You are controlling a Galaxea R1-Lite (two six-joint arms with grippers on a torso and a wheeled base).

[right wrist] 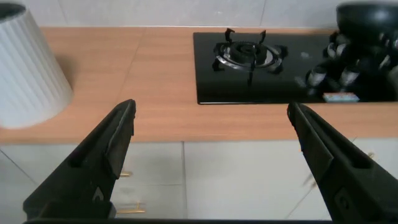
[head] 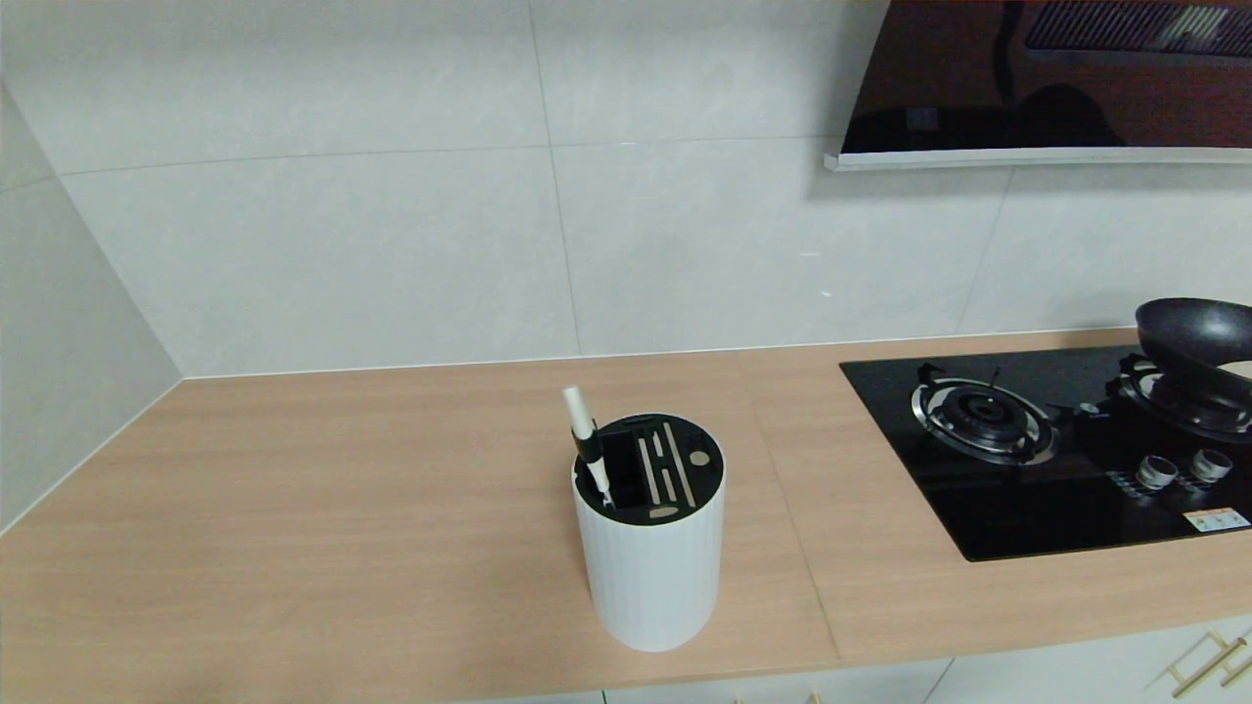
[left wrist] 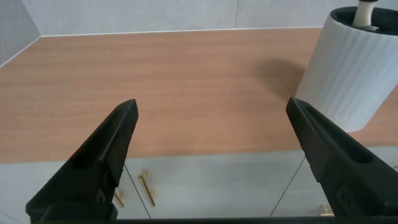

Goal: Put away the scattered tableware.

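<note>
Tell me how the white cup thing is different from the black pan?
The holder is white and ribbed; the pan is black and smooth. The holder is tall and narrow; the pan is wide and low. The holder stands on the wooden counter; the pan sits on the stove. Both are round.

Head above counter (head: 342, 508), wrists low (sharing holder (head: 653, 567))

Wooden countertop (head: 342, 508); black gas stove (head: 1037, 479) at right, dark pan (head: 1193, 337) on right burner; range hood (head: 1037, 88) above.
</note>
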